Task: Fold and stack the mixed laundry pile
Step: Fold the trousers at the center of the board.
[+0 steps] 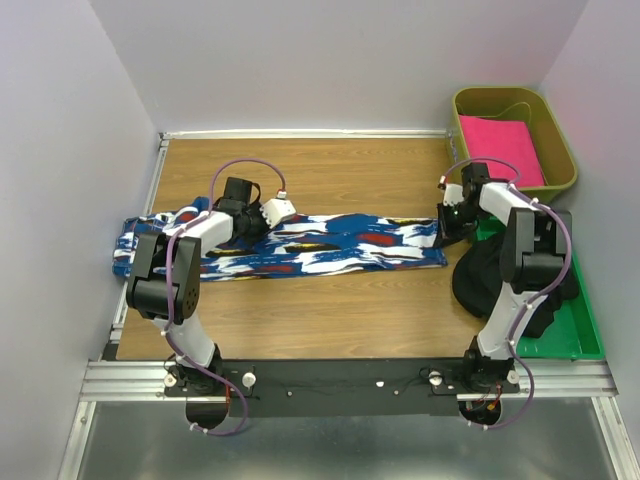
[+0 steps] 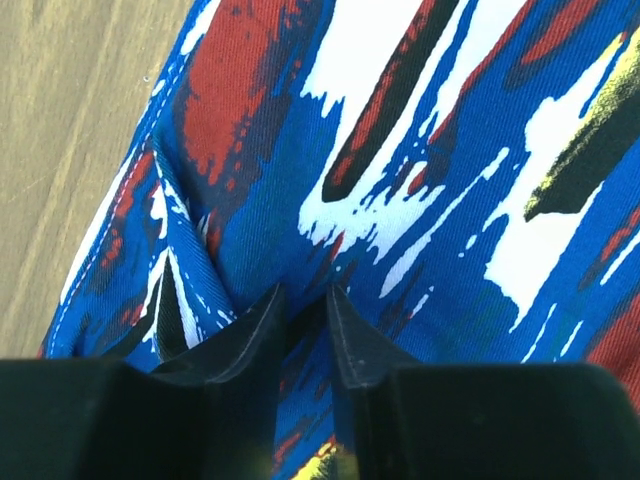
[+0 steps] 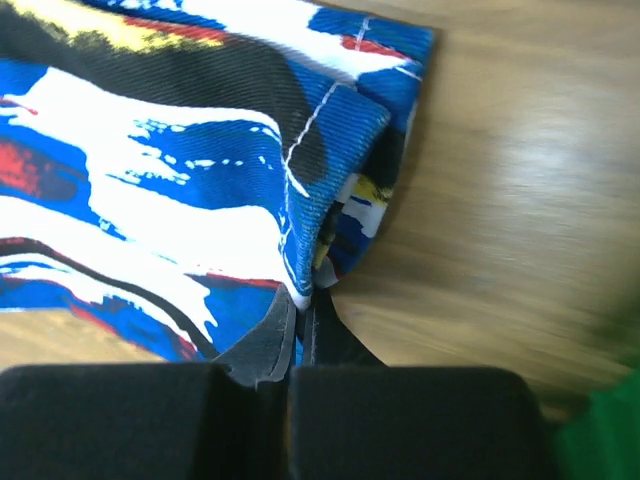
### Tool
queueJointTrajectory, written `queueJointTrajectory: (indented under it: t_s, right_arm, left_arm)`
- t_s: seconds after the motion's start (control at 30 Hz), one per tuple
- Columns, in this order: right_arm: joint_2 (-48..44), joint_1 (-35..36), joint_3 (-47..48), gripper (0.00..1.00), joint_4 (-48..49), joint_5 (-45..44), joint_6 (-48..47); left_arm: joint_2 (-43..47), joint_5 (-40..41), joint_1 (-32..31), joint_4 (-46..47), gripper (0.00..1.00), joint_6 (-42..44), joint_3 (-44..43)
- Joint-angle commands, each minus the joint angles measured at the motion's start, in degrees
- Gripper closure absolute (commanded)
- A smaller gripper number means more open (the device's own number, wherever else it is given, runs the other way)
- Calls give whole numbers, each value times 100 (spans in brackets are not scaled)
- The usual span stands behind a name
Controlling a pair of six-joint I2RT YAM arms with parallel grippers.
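Setting: a wooden table (image 1: pixel 330 310) seen from above, with two black and white robot arms mounted at its near edge.
Long blue cloth (image 1: pixel 330 245): lies flat in a strip running left to right across the middle of the table. It is blue with white, red, black and a little yellow in streaks.
Left gripper (image 2: pixel 300 305): down on the cloth a little left of its middle. The jaws stand narrow, and the tips are a little apart over the blue fabric, with nothing pinched between them.
Right gripper (image 3: pixel 300 310): at the cloth's right end, near corner. The jaws are closed tight on the stitched hem, which stands up off the wood in a small raised fold.
Black garment (image 1: pixel 480 275): a plain dark heap at the near right, just beside the right arm, partly on the table and partly on a green tray (image 1: pixel 565 330). It is apart from the blue cloth.
Olive bin (image 1: pixel 563 150): at the far right corner, holding a folded bright pink cloth (image 1: pixel 500 148).
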State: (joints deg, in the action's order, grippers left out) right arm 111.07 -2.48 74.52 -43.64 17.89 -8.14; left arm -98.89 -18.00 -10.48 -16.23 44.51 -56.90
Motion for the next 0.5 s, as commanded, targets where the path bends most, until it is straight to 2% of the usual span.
queueJointTrajectory:
  t_s: [0.0,0.13,0.23,0.27,0.33,0.37,0.4,0.47]
  right_arm:
    - [-379,143,-447,99,-197,514,-108]
    - [-1814,29,-325,99,-575,-153,-231]
    - [-2569,-366,-79,99,-1076,-636,-670]
    - [-2677,-715,-26,99,-1346,-786,-802]
    - [-2844,-1086,159,99,-1655,-875,-1258]
    - [-2880,-1288,203,99,-1909,-910,-1417]
    - [-2906,-1647,247,99,-1999,-927,-1688]
    - [-2967,-1930,247,99,-2104,-1085,-1927]
  left_arm:
    - [255,-54,81,-381,66,5,-5]
    - [712,-475,125,-486,58,40,-13]
    - [1038,-757,125,-522,52,-21,-49]
    - [1099,-845,125,-522,46,-48,-84]
    - [1197,-872,125,-539,45,-135,-154]
    - [1214,-881,125,-539,34,-162,-241]
    - [1223,-863,134,-487,33,-232,-277]
    - [1197,-759,134,-434,33,-311,-391]
